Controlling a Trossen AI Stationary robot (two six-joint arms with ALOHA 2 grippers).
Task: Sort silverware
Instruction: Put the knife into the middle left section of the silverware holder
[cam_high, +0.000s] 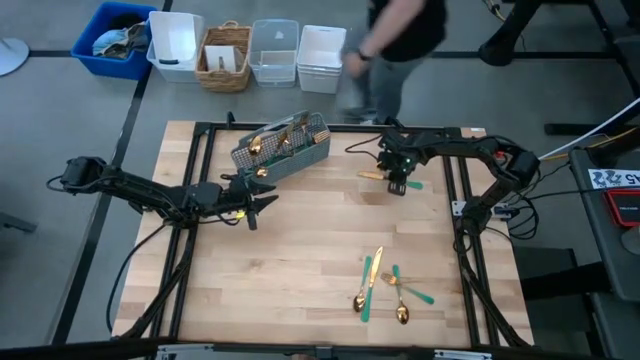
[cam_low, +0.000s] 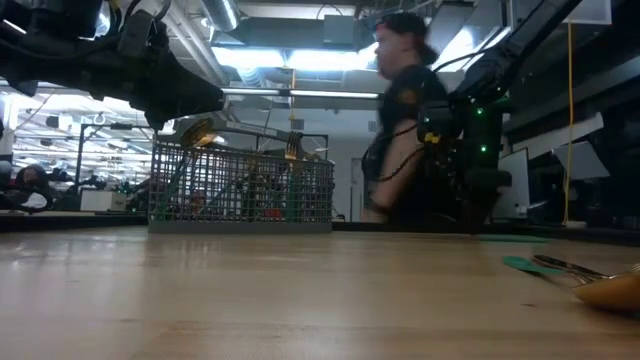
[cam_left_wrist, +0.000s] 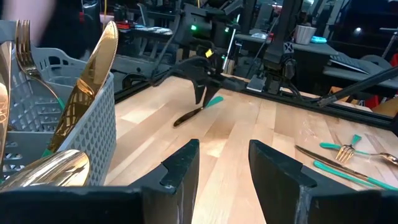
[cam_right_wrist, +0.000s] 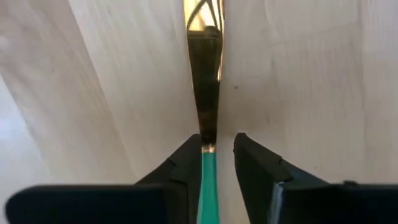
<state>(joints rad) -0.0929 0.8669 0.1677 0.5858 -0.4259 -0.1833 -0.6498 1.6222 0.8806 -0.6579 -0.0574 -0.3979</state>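
Straddling a gold-and-teal knife lying on the table, the right tool stands parted, not clamped. Four more pieces lie nearer. Left tool hovers open beside the mesh caddy holding silverware.

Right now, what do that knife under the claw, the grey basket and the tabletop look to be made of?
Knife: shiny gold metal, since it mirrors its surroundings; its teal handle looks matte, maybe plastic. Basket: grey mesh, plastic or coated metal, hard to say which. Table: pale wood planks with visible grain.
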